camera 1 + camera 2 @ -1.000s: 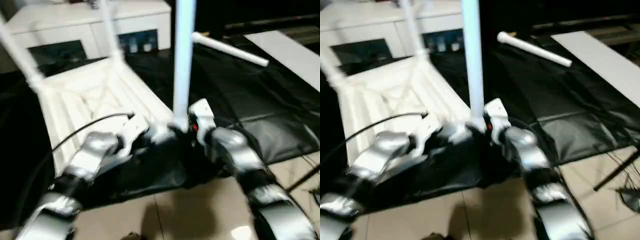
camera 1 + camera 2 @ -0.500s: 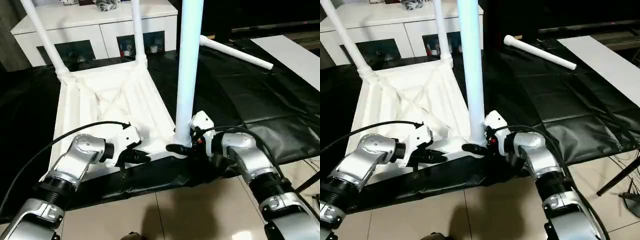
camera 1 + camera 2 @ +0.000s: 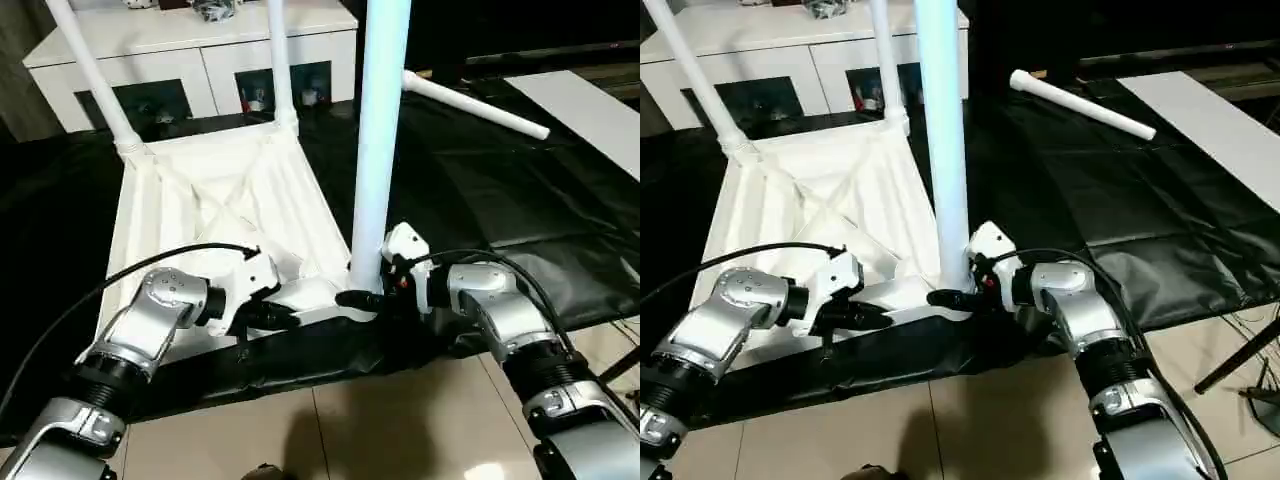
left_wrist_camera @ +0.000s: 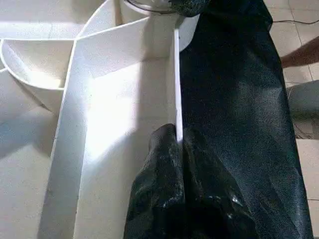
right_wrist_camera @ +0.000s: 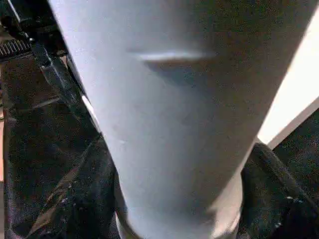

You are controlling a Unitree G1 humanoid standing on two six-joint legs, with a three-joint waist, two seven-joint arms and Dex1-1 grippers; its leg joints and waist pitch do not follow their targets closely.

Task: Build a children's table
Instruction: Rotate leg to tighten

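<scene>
Right now the white plastic rectangular tabletop (image 3: 215, 215) is lying upside down on a black mat (image 3: 520, 190) spread over a work table, its ribbed underside facing up and its near edge running along the mat's near edge. Two long white tapered tube legs are already standing in the far corner sockets, the far left leg (image 3: 95, 75) and the far right leg (image 3: 280, 65), both leaning slightly. A third white tube leg (image 3: 380, 140) is rising upright from the near right corner socket (image 3: 350, 300), its long axis vertical, and the right gripper (image 3: 358, 298) is sitting just at its base, black fingers (image 5: 65, 84) wrapping round the smooth, faintly glossy tube on either side, so the leg is lying directly between them; any turning to seat the thread would, I judge, be about that vertical axis. The right arm is clearly the nearer one to this leg. The left gripper (image 3: 285, 318) is bracing the tabletop, its fingers (image 4: 167, 149) pressing together on the thin upright rim wall of the near edge. A fourth white tube leg (image 3: 475, 102) is lying flat toward the mat's far right corner, well apart from both arms. Behind the mat a white cabinet with dark glass doors (image 3: 190, 60) is standing.
</scene>
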